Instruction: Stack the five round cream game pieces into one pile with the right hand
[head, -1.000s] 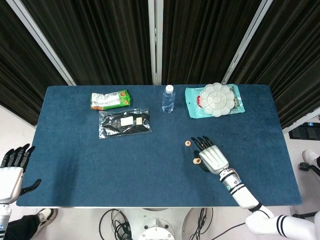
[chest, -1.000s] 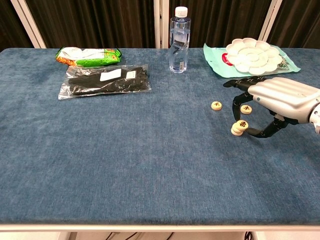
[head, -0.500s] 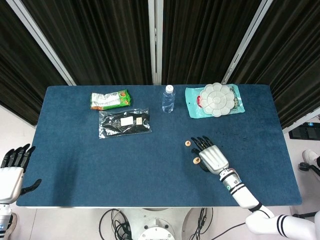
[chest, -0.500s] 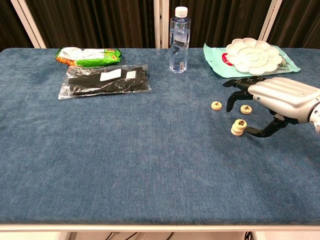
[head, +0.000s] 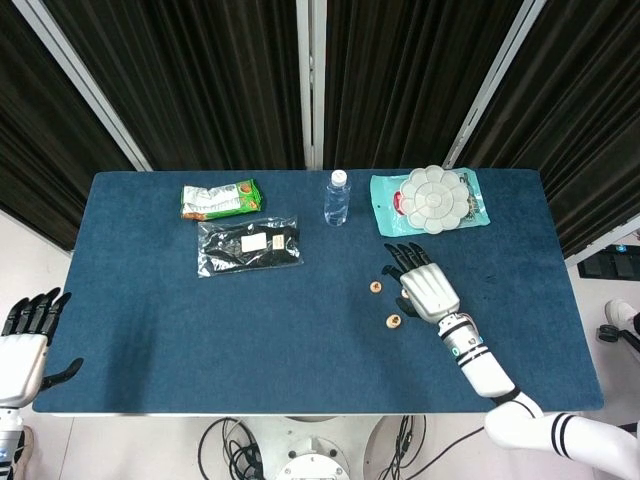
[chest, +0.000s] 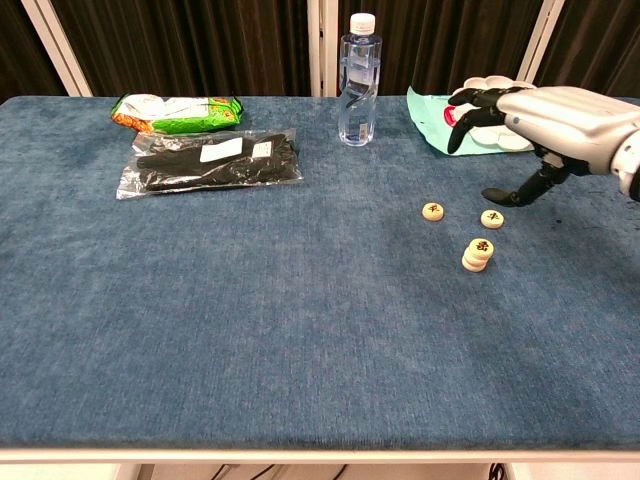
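The right hand (chest: 545, 112) hovers empty, fingers (chest: 466, 105) apart, above the worktop (chest: 250, 300), with two loose cream pieces (chest: 492, 218) below its fingertips and the short pile (chest: 478, 254) nearer; they look light, rigid, smooth, best pinched by the rim.

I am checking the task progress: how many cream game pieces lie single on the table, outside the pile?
2: one single piece left of the other, both behind the pile.
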